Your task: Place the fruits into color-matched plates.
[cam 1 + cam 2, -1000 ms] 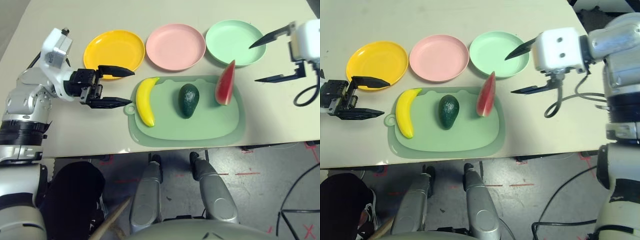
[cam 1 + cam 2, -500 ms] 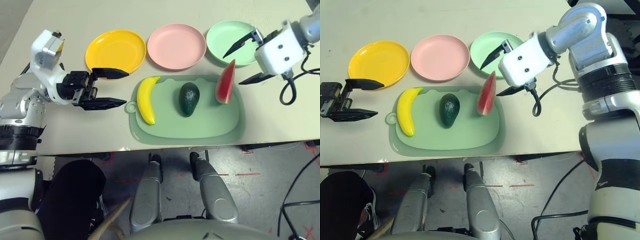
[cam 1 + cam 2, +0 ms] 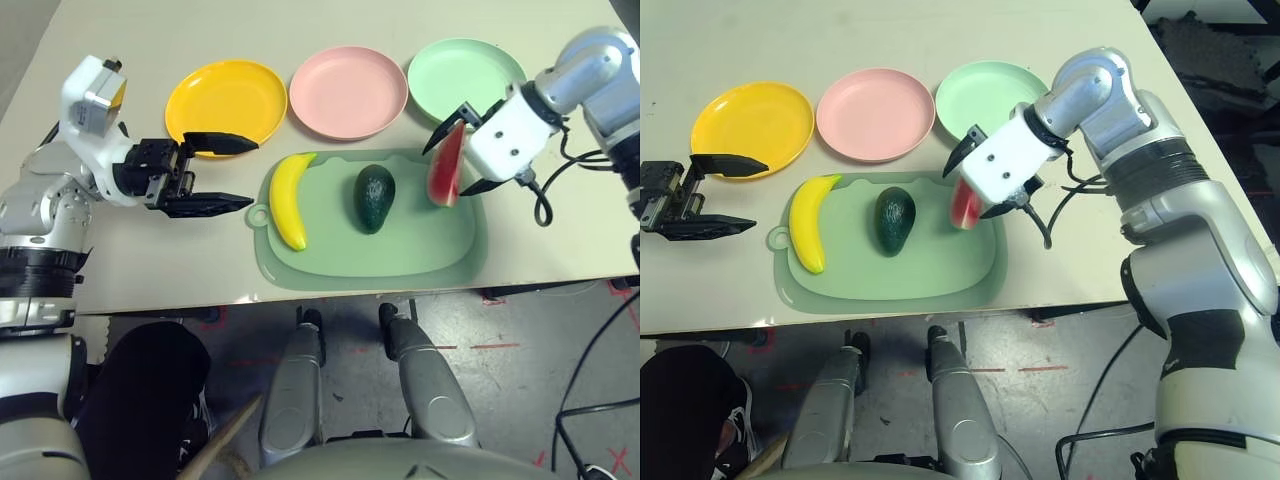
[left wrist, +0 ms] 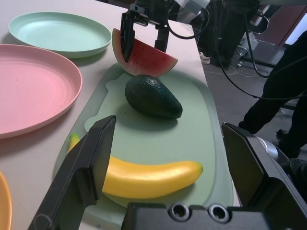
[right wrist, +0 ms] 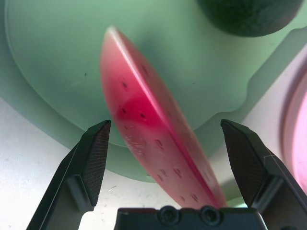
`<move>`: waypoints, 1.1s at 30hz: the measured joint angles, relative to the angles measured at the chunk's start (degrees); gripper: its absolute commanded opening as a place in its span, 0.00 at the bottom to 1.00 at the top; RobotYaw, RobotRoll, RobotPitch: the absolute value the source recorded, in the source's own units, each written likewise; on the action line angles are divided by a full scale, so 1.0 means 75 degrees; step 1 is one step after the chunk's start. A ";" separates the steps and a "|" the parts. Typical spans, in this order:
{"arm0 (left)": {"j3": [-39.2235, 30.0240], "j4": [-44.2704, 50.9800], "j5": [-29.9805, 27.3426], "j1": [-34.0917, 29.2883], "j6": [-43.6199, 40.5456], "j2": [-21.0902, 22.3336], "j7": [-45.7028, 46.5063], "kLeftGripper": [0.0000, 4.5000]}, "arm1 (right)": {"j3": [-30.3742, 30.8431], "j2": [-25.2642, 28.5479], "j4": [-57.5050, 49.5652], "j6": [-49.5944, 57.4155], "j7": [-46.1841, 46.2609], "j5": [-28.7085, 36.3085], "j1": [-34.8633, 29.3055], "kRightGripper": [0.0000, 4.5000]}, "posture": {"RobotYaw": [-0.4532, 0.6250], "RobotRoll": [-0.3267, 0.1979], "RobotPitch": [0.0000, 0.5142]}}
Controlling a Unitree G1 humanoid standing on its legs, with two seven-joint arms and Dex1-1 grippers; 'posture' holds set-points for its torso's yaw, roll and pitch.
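Right gripper (image 5: pixel 165 132) swung in, jaws wide and empty astride the watermelon wedge (image 3: pixel 443 167); it should centre before squeezing. Left gripper (image 3: pixel 232 173) waits open.

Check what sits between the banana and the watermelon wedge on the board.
The avocado lies alone between the banana and the watermelon wedge, apart from both, on the pale green board; clear in the left eye view.
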State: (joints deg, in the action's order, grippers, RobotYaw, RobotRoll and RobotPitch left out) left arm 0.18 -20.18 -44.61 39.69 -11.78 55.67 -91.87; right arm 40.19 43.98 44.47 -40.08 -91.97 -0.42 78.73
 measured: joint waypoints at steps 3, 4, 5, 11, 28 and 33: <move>-0.0037 0.0121 -0.0002 -0.0040 -0.0080 -0.0010 0.0003 1.00 | 0.0087 -0.0060 -0.0019 0.0031 0.0000 -0.0233 -0.0104 1.00 | 0.34 0.62 0.71; -0.0068 0.0245 -0.0004 -0.0100 -0.0113 -0.0031 0.0001 1.00 | 0.0122 -0.0062 -0.0019 0.0048 0.0000 -0.0290 -0.0126 1.00 | 0.34 0.62 0.71; -0.0074 0.0335 -0.0004 -0.0139 -0.0151 -0.0054 0.0000 1.00 | 0.0129 -0.0067 -0.0019 0.0069 0.0000 -0.0341 -0.0126 1.00 | 0.35 0.62 0.71; -0.0549 0.0630 -0.0016 -0.0194 -0.0586 -0.0240 0.0001 1.00 | 0.0062 -0.0236 0.0223 0.0166 -0.0002 -0.0592 -0.0061 1.00 | 0.35 0.62 0.71; -0.0703 0.0886 0.0131 -0.0304 -0.0722 -0.0281 0.0001 1.00 | -0.0782 -0.0756 0.0717 0.0214 0.0031 -0.1625 -0.0038 0.48 | 0.35 0.62 0.71; -0.0522 0.0891 0.0251 -0.0377 -0.0532 -0.0196 0.0000 1.00 | -0.0937 -0.0760 0.0572 0.0414 0.0002 -0.1696 -0.0100 0.47 | 0.35 0.62 0.70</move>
State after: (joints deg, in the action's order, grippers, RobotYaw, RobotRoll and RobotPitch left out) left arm -3.74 -13.49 -42.73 36.86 -15.77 54.20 -91.87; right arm 33.16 38.28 48.76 -36.97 -91.95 -13.14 77.98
